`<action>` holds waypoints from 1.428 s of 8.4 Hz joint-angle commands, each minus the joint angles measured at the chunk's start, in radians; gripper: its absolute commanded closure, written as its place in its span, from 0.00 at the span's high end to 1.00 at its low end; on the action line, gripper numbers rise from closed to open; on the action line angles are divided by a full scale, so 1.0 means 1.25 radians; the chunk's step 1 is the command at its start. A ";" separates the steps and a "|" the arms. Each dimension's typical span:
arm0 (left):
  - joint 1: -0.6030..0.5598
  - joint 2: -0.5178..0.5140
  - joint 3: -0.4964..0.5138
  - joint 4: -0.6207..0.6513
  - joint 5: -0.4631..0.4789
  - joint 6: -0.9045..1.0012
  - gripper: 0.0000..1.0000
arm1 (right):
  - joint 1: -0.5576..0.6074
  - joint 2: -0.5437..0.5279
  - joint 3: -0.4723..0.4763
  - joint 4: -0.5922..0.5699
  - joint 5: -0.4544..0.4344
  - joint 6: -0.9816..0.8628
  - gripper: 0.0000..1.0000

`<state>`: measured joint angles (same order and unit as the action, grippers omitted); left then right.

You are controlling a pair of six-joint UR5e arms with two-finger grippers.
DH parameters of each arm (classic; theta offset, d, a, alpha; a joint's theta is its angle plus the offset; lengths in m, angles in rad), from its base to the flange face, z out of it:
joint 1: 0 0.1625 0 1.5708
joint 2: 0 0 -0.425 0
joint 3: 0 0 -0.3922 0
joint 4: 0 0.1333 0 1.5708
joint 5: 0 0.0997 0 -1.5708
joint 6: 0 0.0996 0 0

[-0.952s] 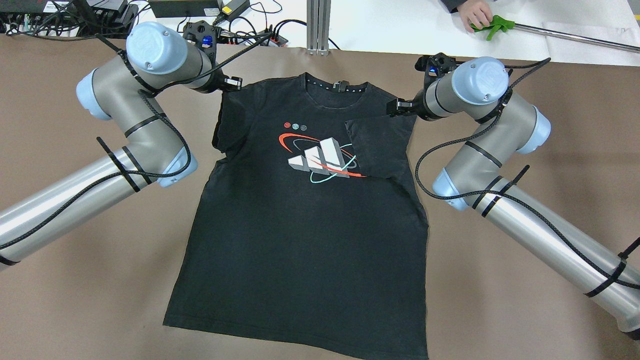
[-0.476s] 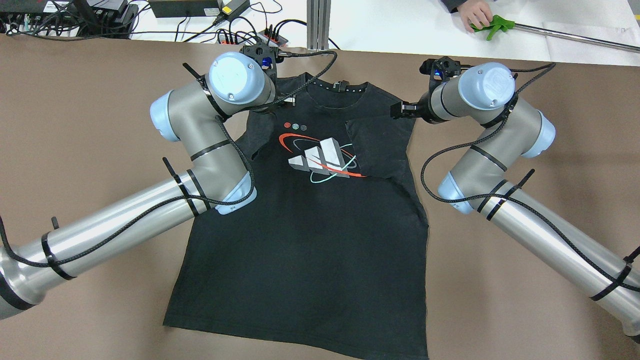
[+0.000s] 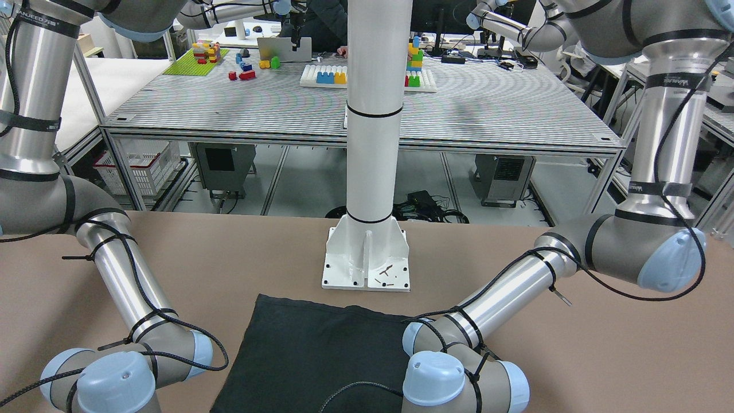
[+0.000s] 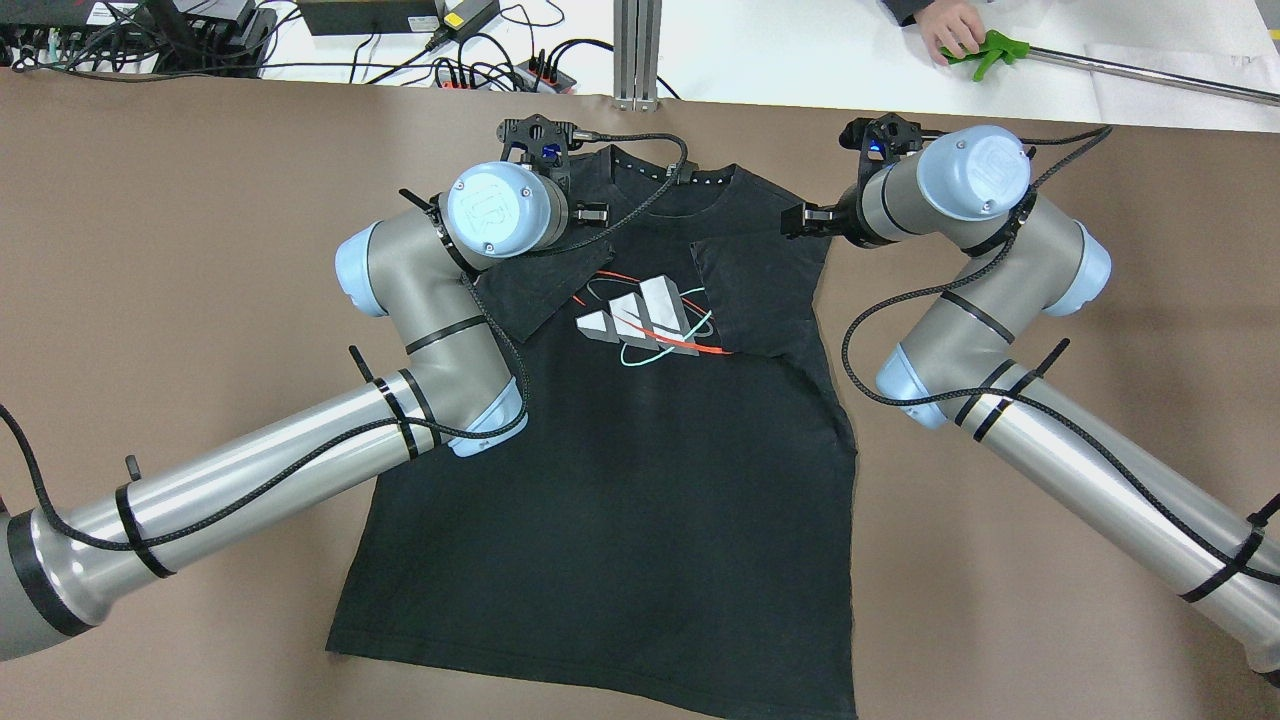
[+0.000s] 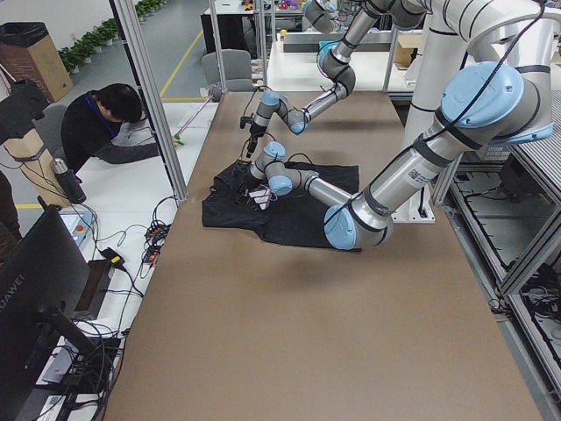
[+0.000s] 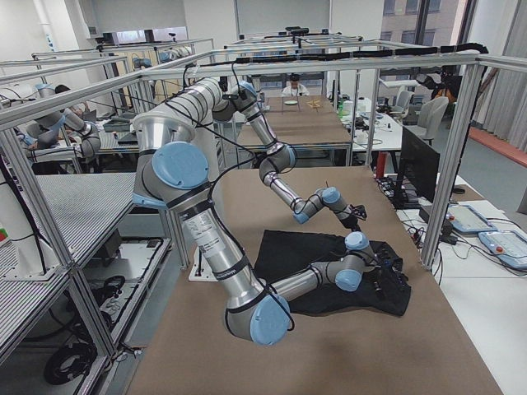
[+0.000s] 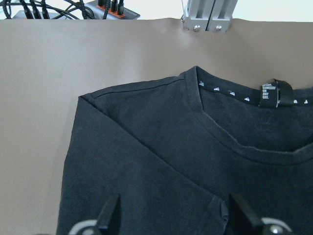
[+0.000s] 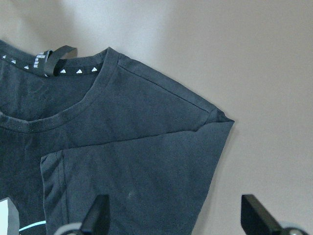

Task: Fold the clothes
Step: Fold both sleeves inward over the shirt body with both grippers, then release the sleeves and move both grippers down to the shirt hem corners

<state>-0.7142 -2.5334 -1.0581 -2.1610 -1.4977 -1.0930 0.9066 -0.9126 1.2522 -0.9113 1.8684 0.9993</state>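
I find the black short-sleeved T-shirt of soft matte fabric (image 4: pixel 620 480) lying flat on the brown table top (image 4: pixel 200 180), collar at the far edge and hem towards the robot's base. A white, red and teal printed emblem (image 4: pixel 645 315) shows on the chest. Both sleeves are turned inward over the chest: one panel (image 4: pixel 530 285) on the robot's left covers the emblem's upper corner, and the other (image 4: pixel 755 290) on its right lies against the emblem's side.

The left gripper (image 7: pixel 173 218) hangs over the shirt's shoulder just beside the collar band (image 7: pixel 244 95). Its jaws are spread wide and nothing is held between them; the cloth lies loose beneath.

The right gripper (image 8: pixel 176 218) sits above the opposite shoulder seam, at the shirt's outer edge. Its jaws are likewise spread wide and grip nothing; one finger (image 8: pixel 98 218) is over the fabric, the other over bare table.
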 commanded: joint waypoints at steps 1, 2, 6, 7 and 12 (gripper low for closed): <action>-0.022 -0.004 -0.021 -0.011 -0.064 -0.005 0.94 | 0.001 0.002 0.004 -0.001 0.008 0.003 0.94; -0.047 0.004 -0.047 -0.005 -0.133 -0.007 0.94 | 0.002 0.001 0.019 -0.007 0.016 0.006 0.94; -0.118 0.167 -0.213 -0.003 -0.318 -0.013 0.94 | 0.005 -0.108 0.251 -0.145 0.126 0.017 0.94; -0.120 0.217 -0.285 -0.002 -0.338 -0.018 0.94 | 0.009 -0.158 0.331 -0.175 0.164 0.017 0.94; -0.109 0.476 -0.595 0.114 -0.349 -0.032 0.94 | -0.017 -0.354 0.539 -0.207 0.298 0.045 0.94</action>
<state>-0.8570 -2.0990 -1.6462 -2.0447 -1.9223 -1.1302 0.9039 -1.2622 1.8448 -1.1738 2.1998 1.0337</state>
